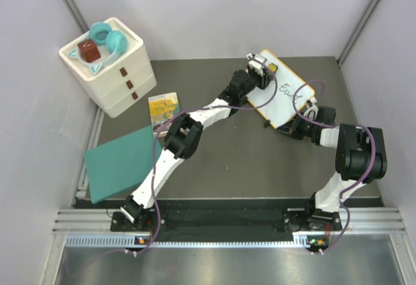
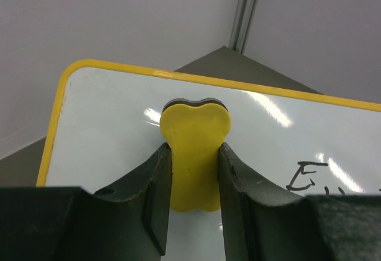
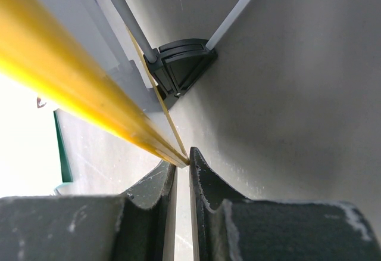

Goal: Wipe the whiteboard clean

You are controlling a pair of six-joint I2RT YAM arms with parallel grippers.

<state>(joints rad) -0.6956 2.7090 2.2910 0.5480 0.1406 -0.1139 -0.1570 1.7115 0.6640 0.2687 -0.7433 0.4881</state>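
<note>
The whiteboard (image 1: 290, 95), white with an orange-yellow frame, stands tilted at the back right of the table, with black writing (image 1: 289, 92) near its middle. My left gripper (image 1: 262, 66) is shut on a yellow eraser (image 2: 195, 131), which is pressed on the board's white surface (image 2: 107, 130) near its far corner. The writing (image 2: 309, 176) lies to the right of the eraser. My right gripper (image 1: 300, 126) is shut on the board's near edge. In the right wrist view the yellow frame (image 3: 71, 88) runs into the closed jaws of that gripper (image 3: 183, 161), and a black foot (image 3: 178, 64) shows behind.
A white drawer box (image 1: 114, 70) at the back left carries teal headphones (image 1: 107, 39) and a dark red block (image 1: 89, 51). A yellow packet (image 1: 163, 108) and a flat teal rectangle (image 1: 120, 162) lie left of centre. Grey walls close in the back and sides.
</note>
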